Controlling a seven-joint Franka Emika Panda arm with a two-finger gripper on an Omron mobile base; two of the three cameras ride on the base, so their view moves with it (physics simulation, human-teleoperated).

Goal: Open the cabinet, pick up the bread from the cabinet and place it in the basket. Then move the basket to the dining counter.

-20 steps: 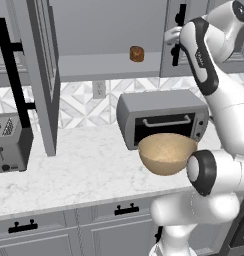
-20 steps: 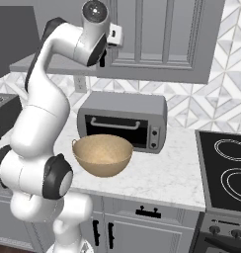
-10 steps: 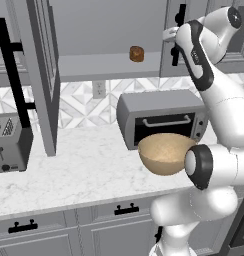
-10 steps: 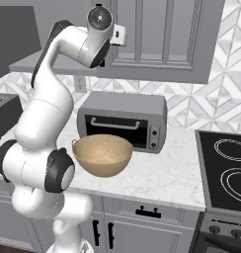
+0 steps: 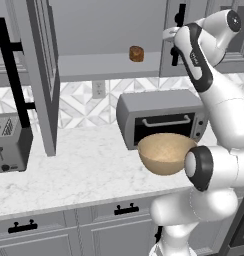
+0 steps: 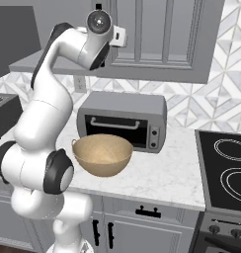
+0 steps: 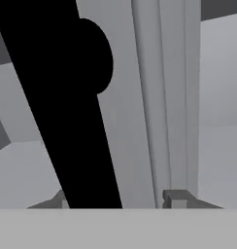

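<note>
Now at cabinet handle (image 7: pixel 67 112), upper right of left base view.
Gripper (image 7: pixel 121 198) part-open, astride bar; contact unclear.

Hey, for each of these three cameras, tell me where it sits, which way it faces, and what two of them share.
Left base view: behind the arm's left, facing the open cabinet, bread, toaster oven; arm at right.
Right base view: behind the arm's right, facing the toaster oven and stove; arm at left.
Hand view: on the hand, facing the black handle running between the gripper fingertips.
Both base views share the basket.
</note>
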